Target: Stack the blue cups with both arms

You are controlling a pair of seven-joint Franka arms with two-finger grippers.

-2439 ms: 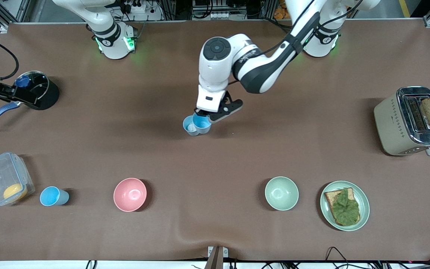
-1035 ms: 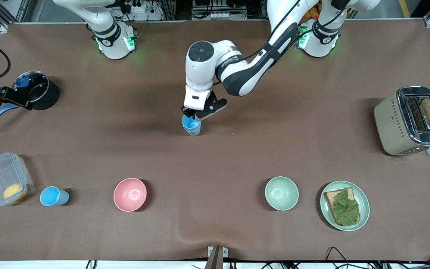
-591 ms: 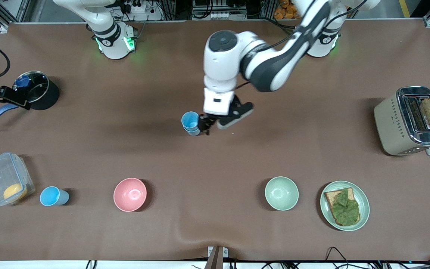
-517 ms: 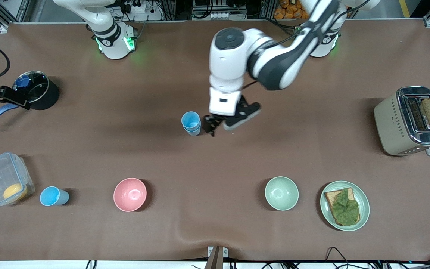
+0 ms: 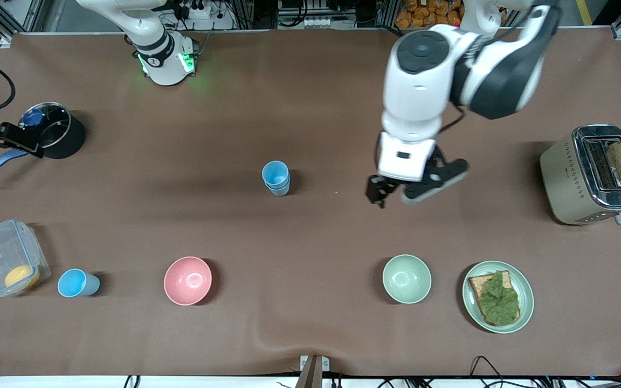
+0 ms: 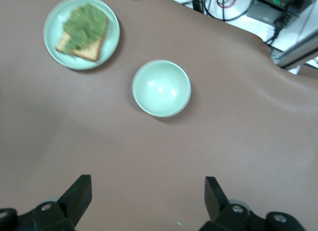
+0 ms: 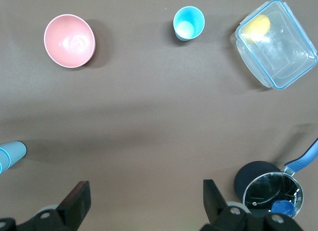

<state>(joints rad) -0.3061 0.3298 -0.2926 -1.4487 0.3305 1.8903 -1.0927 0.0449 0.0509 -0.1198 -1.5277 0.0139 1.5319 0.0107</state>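
Two blue cups (image 5: 276, 178) stand nested, one in the other, at mid-table; the stack's edge shows in the right wrist view (image 7: 11, 154). A third blue cup (image 5: 77, 283) stands alone beside the clear box, and shows in the right wrist view (image 7: 189, 23). My left gripper (image 5: 381, 195) is open and empty, up in the air over bare table between the stack and the toaster; its fingers (image 6: 79, 193) stand wide apart. My right gripper (image 7: 146, 193) is open and empty, waiting beside the black pot at the right arm's end of the table.
A pink bowl (image 5: 187, 280), a pale green bowl (image 5: 406, 278) and a plate with toast and lettuce (image 5: 497, 296) lie in the row nearest the front camera. A clear lidded box (image 5: 6, 264), a black pot (image 5: 57, 132) and a toaster (image 5: 593, 175) stand at the table's ends.
My left gripper set its cup into the other cup, let go, and swung away toward the left arm's end of the table. The right arm has barely moved.
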